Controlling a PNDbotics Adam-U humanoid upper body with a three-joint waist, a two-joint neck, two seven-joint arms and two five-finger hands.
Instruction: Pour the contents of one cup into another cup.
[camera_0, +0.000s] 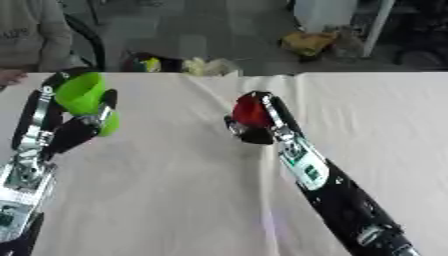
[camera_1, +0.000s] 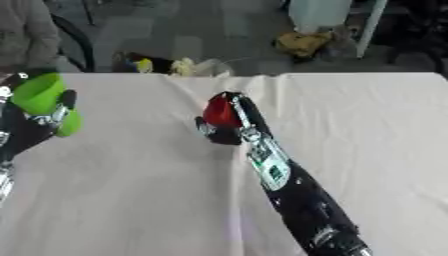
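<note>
The left hand (camera_0: 74, 117) is closed around a green cup (camera_0: 85, 97), which sits between its fingers, mouth tilted up and toward the camera, raised above the table (camera_0: 175, 200). The right hand (camera_0: 258, 125) is wrapped around a red cup (camera_0: 251, 112), held low over the cloth. The two cups are well apart.

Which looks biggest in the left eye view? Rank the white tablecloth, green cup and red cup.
1. White fabric tablecloth, by far the largest.
2. Bright green plastic cup, held in the left robot hand.
3. Red cup, partly hidden by the right robot hand, so this last ranking is unsure.
</note>
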